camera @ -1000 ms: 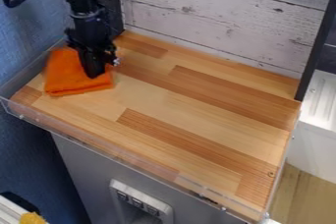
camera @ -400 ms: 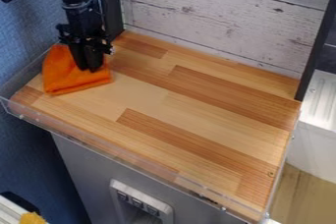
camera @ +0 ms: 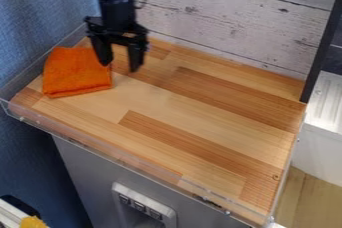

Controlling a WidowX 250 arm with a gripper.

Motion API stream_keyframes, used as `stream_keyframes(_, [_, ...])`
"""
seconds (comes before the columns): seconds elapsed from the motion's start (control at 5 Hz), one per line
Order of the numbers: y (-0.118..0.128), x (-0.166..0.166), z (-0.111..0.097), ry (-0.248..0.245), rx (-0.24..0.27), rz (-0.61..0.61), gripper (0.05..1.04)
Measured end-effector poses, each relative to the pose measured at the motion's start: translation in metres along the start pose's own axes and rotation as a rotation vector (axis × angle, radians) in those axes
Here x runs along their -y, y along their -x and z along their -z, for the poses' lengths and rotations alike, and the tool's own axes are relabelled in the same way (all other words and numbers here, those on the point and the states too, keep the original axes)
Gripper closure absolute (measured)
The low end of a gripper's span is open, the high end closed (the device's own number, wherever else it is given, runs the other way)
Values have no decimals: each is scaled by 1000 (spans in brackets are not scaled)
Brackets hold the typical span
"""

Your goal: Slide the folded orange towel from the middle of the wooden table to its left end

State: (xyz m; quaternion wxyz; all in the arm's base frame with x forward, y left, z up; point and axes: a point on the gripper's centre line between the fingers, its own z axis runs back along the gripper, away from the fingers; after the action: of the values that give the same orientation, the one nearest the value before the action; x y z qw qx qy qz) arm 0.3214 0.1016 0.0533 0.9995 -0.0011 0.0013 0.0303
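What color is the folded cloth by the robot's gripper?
The cloth is bright orange, seen best in the camera view.

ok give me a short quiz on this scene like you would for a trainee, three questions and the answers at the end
1. True or false: the two fingers of the gripper stand apart.

2. Multiple choice: in the camera view, where on the wooden worktop does the cloth lie?
A) near the lower right corner
B) in the middle
C) toward the left end

3. Fill the gap: the colour of the cloth is ____.

Key: 1. True; 2. C; 3. orange
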Motion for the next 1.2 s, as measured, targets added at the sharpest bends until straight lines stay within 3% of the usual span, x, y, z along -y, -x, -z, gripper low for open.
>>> stream_keyframes(0.6, [17,103,-24,-25,20,26,85])
stream_keyframes(1.2, [29,157,-28,-4,-11,49,85])
